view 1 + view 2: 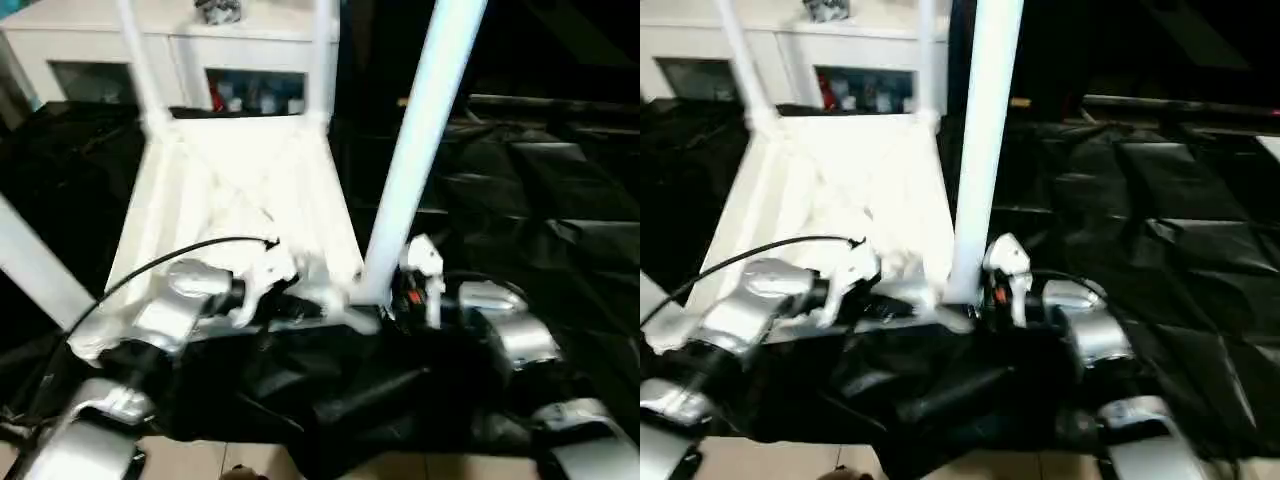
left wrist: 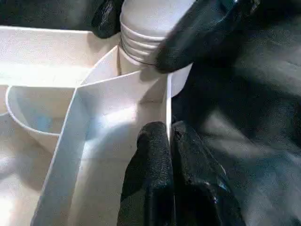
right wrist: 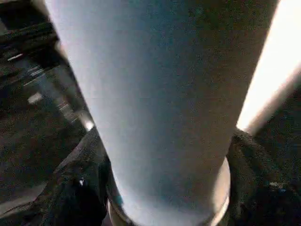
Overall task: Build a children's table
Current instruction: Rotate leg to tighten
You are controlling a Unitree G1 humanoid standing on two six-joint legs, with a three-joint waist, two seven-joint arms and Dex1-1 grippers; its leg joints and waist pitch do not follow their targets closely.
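Note:
The children's table top [image 1: 240, 190] lies upside down on black cloth, ribbed underside up. Two white legs [image 1: 140, 70] [image 1: 322, 60] stand upright in its far corner sockets. A third leg [image 1: 420, 140] rises from the near right corner, leaning slightly right, and its ridged end [image 2: 150, 23] sits at the socket. My right gripper [image 1: 385, 300] has a black finger on each side of this leg's base, touching it [image 3: 164, 117]. My left gripper [image 2: 168, 134] is shut on the top's thin near rim wall [image 2: 168, 103], just left of that corner. A fourth leg [image 1: 30, 260] slants off at the left edge.
A white glass-door cabinet [image 1: 250, 50] stands right behind the table top. Crumpled black cloth [image 1: 520, 200] covers the area to the right and in front. A strip of pale floor [image 1: 200, 460] shows at the near edge. A black cable [image 1: 170, 255] arcs over my left forearm.

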